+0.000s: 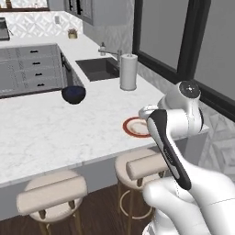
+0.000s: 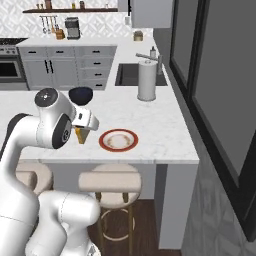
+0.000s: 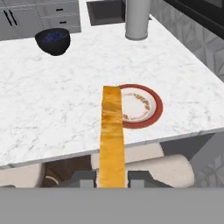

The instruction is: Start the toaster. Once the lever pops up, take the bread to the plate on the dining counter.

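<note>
The bread (image 3: 112,135) is seen clamped edge-on between the two dark fingertips (image 3: 84,178) of the tool (image 3: 111,180), which is closed to the slice's thickness – a narrow gap, fully taken up by the bread. In the hand view the slice runs up the middle of the picture as a yellow-orange strip, its far end overlapping the left rim of the plate (image 3: 155,109). The plate, red-orange at the rim and pale at the centre, is found lying flat on the white marble tabletop (image 3: 52,113), close to the overhanging edge of that slab. From the right base view the tool (image 2: 82,131) is observed just left of the plate (image 2: 118,140), above the tabletop (image 2: 165,130), with a small tan part of the bread (image 2: 81,135) showing below the white hand; whether the slice touches the marble cannot be told. Beyond the plate, further in on the tabletop, a dark blue bowl (image 3: 53,40) is noted to the left and an upright paper towel roll (image 3: 138,19) straight behind – both well apart from the plate. A sink (image 2: 131,75) lies behind the roll. Below the edge nearest the plate, round padded stools (image 2: 111,184) are seen.
</note>
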{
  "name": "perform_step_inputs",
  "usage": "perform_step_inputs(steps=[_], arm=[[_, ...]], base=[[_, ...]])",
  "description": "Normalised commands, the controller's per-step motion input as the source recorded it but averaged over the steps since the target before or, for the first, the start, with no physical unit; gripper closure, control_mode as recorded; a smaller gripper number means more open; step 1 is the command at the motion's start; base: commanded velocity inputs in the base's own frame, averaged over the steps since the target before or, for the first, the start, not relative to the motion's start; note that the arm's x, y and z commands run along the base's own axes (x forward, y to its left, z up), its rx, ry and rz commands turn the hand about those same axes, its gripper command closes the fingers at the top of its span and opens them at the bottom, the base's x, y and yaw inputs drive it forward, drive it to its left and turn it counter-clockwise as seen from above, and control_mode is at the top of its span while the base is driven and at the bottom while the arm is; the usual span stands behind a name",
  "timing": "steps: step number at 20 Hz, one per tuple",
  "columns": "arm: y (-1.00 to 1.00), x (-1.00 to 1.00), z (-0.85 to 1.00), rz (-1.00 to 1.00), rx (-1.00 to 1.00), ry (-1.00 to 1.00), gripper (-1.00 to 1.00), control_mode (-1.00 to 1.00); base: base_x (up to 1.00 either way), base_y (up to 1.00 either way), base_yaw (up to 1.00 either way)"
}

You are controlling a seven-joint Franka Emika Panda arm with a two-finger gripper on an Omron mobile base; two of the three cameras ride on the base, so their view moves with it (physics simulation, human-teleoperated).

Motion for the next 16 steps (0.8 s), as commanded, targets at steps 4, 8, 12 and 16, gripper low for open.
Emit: perform_step_inputs(steps=[4,8,12,16], arm=[[0.00,0.00,0.00,0.00,0.00,0.00,1.00,1.00],[0.00,0.00,0.00,0.00,0.00,0.00,1.00,1.00],[0.00,0.00,0.00,0.00,0.00,0.00,1.00,1.00],[-0.06,0.31,-0.18,0.07,0.00,0.00,1.00,-1.00]], base=[[0.57,0.00,0.05],[0.52,0.00,0.03],[0.34,0.00,0.03],[0.00,0.00,0.00]])
